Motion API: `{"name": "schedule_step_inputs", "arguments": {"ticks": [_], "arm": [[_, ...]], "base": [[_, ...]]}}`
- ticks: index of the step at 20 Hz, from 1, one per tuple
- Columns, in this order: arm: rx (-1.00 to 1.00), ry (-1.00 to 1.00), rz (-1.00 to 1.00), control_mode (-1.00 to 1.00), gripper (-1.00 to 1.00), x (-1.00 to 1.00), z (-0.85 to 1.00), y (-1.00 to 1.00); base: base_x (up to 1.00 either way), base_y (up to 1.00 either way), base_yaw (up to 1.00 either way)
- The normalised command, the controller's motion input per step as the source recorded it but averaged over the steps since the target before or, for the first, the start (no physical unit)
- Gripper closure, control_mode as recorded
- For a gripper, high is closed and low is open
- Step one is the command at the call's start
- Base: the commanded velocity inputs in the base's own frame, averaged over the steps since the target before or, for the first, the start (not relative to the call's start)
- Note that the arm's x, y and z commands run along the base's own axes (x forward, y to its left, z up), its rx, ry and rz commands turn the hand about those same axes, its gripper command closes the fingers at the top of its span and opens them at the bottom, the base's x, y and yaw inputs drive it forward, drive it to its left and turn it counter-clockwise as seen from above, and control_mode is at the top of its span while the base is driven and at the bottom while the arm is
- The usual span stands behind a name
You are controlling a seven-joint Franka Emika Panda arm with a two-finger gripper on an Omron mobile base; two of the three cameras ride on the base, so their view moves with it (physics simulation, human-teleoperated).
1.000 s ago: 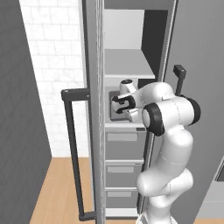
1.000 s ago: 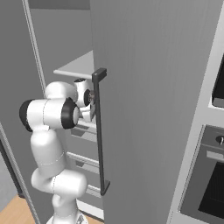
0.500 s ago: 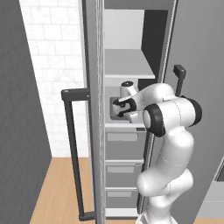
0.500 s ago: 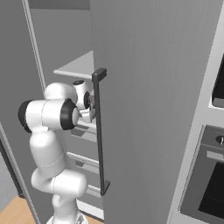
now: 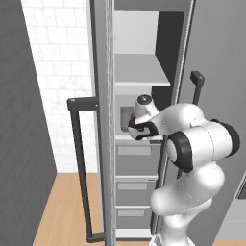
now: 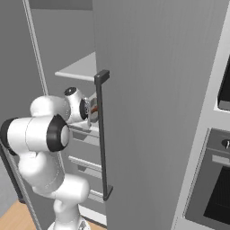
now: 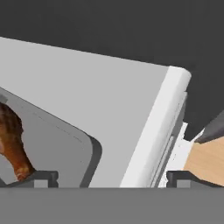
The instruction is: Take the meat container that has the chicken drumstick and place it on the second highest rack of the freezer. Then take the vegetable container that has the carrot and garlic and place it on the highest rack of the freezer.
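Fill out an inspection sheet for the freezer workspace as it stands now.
Surface: second highest rack, flat light grey, carries the meat container.
Job's things: meat container sits on that rack inside the freezer; chicken drumstick lies in it. Highest rack is bare where visible. Vegetable container: nothing seen.
Clutter: nothing seen.
Grippers: pincer open, fingertips wide apart, one by the container's rim, holding nothing.
Cables: nothing seen.
Surroundings: freezer doors open, dark bar handle, grey drawers below, wall oven to the right, wooden floor.
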Motion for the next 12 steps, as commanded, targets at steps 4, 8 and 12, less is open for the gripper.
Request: {"name": "schedule_step_inputs", "arguments": {"ticks": [4,8,12], "arm": [[0.0,-0.03,0.06,-1.0,-1.0,-1.0,1.0,-0.03],[-0.01,0.0,0.07,-1.0,-1.0,-1.0,0.84,0.0],[-0.01,0.0,0.01,-1.0,-1.0,-1.0,0.72,0.01]], "base": [[0.0,0.0,0.0],[0.0,0.0,0.0],[0.0,0.0,0.0]]}}
